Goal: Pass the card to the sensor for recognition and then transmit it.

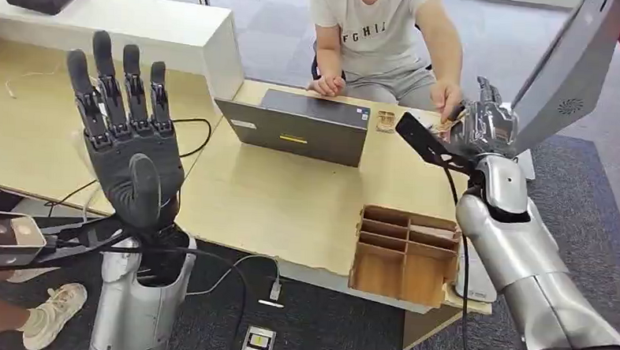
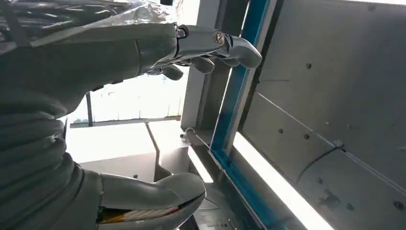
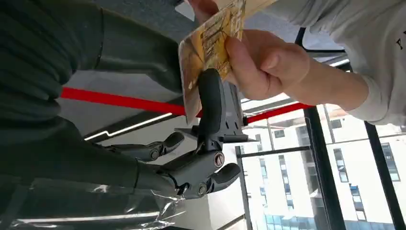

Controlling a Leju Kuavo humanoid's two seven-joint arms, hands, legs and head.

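Bare tabletop (image 1: pixel 274 205) between laptop (image 1: pixel 297 127) and wooden organizer (image 1: pixel 404 254); person's hand (image 1: pixel 446 98) crowds right hand (image 1: pixel 483 123).

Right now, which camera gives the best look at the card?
The right wrist view: the yellow card is close up between the person's hand and the right hand's fingers. In the head view it's mostly hidden behind the right hand.
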